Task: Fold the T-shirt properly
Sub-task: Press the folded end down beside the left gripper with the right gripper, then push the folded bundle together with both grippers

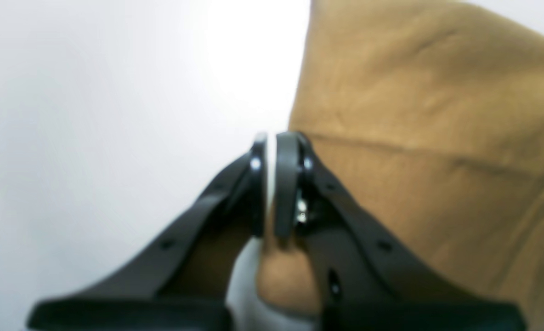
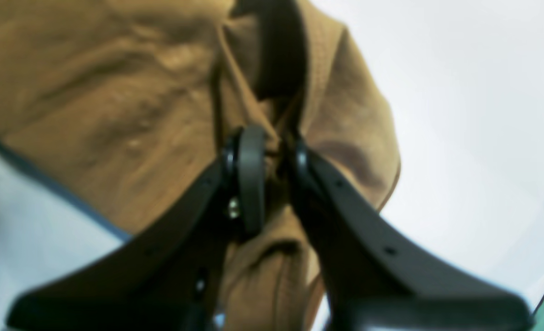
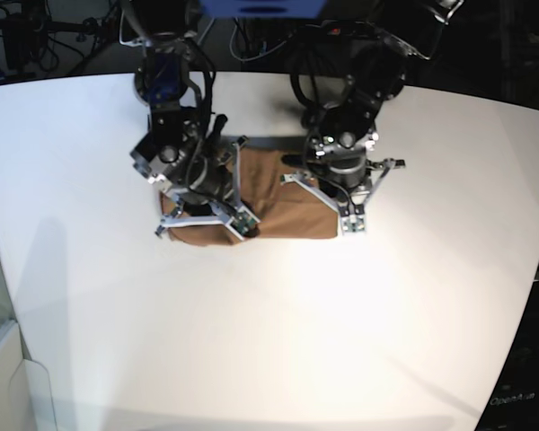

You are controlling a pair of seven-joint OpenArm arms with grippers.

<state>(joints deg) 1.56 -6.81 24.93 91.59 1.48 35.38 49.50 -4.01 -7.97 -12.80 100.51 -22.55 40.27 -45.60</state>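
You have the T-shirt (image 3: 283, 193) lying near the far middle of the white table (image 3: 278, 332), bunched into a compact tan band that runs between your two arms. Your right gripper (image 2: 272, 151), on the left side of the base view, sits over the shirt's end there; in its wrist view the fingers (image 2: 252, 179) are drawn in close with a gathered ridge of tan cloth caught between them, so you are pinching the T-shirt at a fold near a seamed edge. Your left gripper (image 1: 272, 151), on the right side of the base view, stands at the shirt's other end; its wrist view shows the fingers (image 1: 285, 184) pressed nearly together right at the cloth's border, with a bulge of tan fabric showing low between them, so you appear to hold a pinch of the T-shirt there too, though the blur makes that less sure. The fabric beside it spreads away with soft creases across the table.
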